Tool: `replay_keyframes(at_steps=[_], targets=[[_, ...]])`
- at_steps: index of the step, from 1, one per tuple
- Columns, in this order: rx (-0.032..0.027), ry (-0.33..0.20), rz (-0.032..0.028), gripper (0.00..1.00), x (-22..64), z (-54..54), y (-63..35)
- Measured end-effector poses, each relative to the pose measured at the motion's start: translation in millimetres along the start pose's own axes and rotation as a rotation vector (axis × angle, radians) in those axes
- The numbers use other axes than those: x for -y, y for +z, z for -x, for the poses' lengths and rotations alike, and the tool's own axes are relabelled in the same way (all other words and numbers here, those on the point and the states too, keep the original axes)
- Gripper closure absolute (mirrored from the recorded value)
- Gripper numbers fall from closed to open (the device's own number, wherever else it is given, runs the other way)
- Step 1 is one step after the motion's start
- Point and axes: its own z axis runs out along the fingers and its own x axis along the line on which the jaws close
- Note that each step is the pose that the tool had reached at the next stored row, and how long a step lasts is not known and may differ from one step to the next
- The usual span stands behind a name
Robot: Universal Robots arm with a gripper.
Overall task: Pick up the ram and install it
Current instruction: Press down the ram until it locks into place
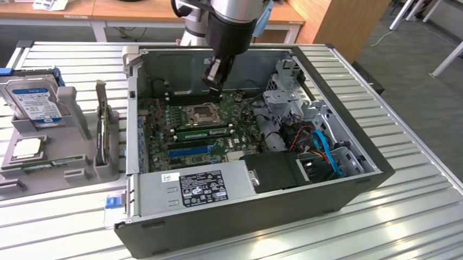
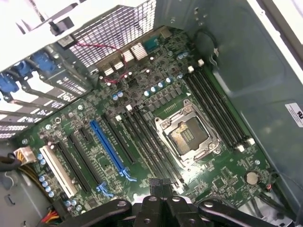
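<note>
1. Green circuit board is showing as a thin stick, the ram (image 1: 203, 130), seated flat in a slot of the motherboard (image 1: 190, 142) just beside the CPU socket (image 1: 201, 114), inside the open computer case (image 1: 347, 135); a second stick seems to be lying in the holder (image 1: 43, 162) on the counter (image 1: 405, 216), at the exterior view's left.
2. The claw (image 1: 214, 73) is hanging inside the case above the slots on the far side of the socket, slanting down and to the left in the exterior view.
3. Whether its fingers are gripping a stick I cannot tell; its tip is dark and unclear.
4. In the wrist view the claw (image 2: 163, 208) is looking down on the socket (image 2: 188, 135) and the memory slots (image 2: 215, 111), which are standing empty on that side.
5. The case is lying on its side, likely to give access from above.
</note>
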Motion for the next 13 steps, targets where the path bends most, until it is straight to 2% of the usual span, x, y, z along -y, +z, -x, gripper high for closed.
replay_keyframes(at_steps=[4,7,13], targets=[[-0.0006,0.036,0.0037,0.9,0.0,0.0,0.1],[0.0007,0.069,0.0044,0.9,0.0,0.0,0.0],[0.0078,0.156,0.0018,0.9,0.0,0.0,0.0]])
